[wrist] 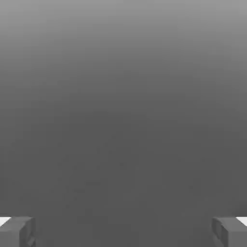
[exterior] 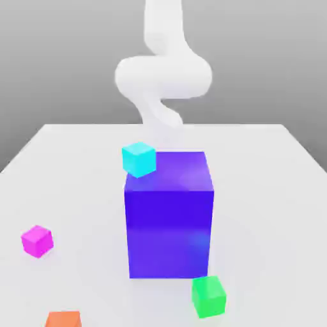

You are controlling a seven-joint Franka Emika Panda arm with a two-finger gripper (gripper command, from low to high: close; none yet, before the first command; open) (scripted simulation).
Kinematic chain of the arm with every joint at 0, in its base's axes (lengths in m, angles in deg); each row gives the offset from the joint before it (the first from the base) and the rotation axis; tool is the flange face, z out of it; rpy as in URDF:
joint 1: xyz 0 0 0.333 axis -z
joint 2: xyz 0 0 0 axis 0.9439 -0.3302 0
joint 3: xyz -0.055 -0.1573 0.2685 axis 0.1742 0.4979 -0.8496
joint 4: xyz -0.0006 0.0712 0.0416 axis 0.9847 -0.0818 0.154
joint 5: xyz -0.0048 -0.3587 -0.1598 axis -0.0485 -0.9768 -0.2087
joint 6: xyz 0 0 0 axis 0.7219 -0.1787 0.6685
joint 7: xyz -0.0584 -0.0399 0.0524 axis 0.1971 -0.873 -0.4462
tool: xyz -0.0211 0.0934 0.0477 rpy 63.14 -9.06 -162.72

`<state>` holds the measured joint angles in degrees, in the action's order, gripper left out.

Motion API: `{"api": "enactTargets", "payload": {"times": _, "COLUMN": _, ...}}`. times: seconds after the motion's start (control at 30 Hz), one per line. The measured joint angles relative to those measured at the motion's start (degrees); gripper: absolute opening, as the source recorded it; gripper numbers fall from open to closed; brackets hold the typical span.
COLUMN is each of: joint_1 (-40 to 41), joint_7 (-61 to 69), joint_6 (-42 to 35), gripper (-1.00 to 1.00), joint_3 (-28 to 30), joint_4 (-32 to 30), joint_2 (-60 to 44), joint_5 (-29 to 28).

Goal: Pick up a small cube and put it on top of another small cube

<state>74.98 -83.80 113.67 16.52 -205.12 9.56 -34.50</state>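
The small magenta-pink cube [exterior: 37, 241] lies on the white table [exterior: 76, 185] at the exterior view's left, well apart from the other things. In the hand view my gripper [wrist: 123, 232] is open: its two grey fingertips [wrist: 17, 231] stand far apart with nothing between them, and only a plain grey background lies ahead. My white arm [exterior: 163, 76] rises at the back of the table, behind the big block. The hand itself is hidden in the exterior view.
A big blue-purple block [exterior: 169, 217] stands mid-table. A cyan cube [exterior: 138, 159] overlaps its upper left corner; whether they touch I cannot tell. A green cube [exterior: 209, 296] lies at the block's front right, and an orange cube [exterior: 63, 319] sits at the front left edge.
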Motion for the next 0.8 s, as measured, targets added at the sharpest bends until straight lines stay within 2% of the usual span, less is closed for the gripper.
{"api": "enactTargets", "payload": {"times": 0.3, "joint_1": 14.5, "joint_7": -23.7, "joint_6": 8.9, "gripper": 0.0, "joint_3": -0.5, "joint_4": -6.7, "joint_2": -16.2, "joint_5": -2.1}}
{"api": "enactTargets", "payload": {"times": 0.57, "joint_1": 24.5, "joint_7": -44.3, "joint_6": 16.7, "gripper": 0.0, "joint_3": 2.0, "joint_4": -12.6, "joint_2": -30.3, "joint_5": -3.8}}
{"api": "enactTargets", "payload": {"times": 0.8, "joint_1": 32.6, "joint_7": -59.5, "joint_6": 23.5, "gripper": 0.0, "joint_3": 6.0, "joint_4": -17.8, "joint_2": -42.5, "joint_5": -1.3}}
